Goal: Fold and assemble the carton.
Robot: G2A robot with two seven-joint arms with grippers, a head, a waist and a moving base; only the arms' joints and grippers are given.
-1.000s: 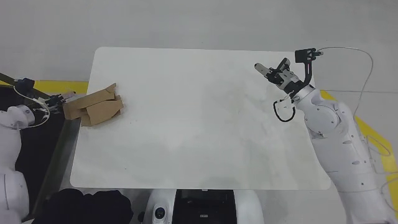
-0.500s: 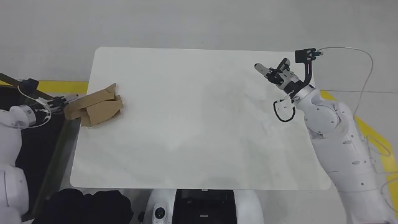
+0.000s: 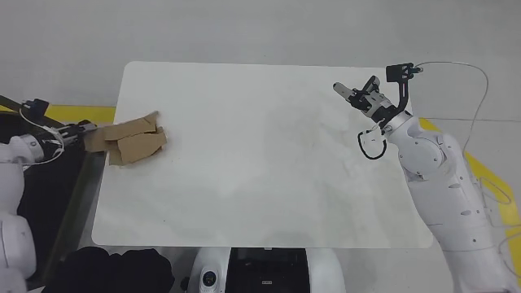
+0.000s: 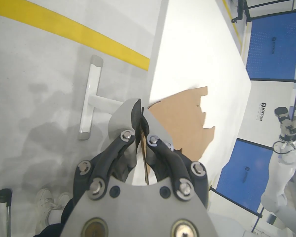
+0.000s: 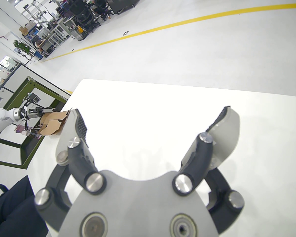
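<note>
A brown, unfolded cardboard carton (image 3: 133,139) lies at the left edge of the white table (image 3: 260,171), partly over the edge. My left gripper (image 3: 84,133) is off the table's left side, shut on the carton's outer flap. In the left wrist view the carton (image 4: 185,119) stretches away from the pinching fingers (image 4: 135,117) of the left gripper (image 4: 140,115). My right gripper (image 3: 356,91) hovers open over the table's far right part, nothing between its fingers. In the right wrist view the right gripper (image 5: 150,122) is spread wide, and the carton (image 5: 53,123) lies far across the table.
A dark frame (image 3: 77,203) stands beside the table's left edge. The table's middle is bare white surface. A yellow floor line (image 4: 71,28) runs past the table's left side. A person's shoes (image 4: 48,206) stand on the floor below my left gripper.
My left gripper has pushed the carton a little to the right, farther onto the table, and the carton's shape has flattened slightly. The right arm has kept still.
</note>
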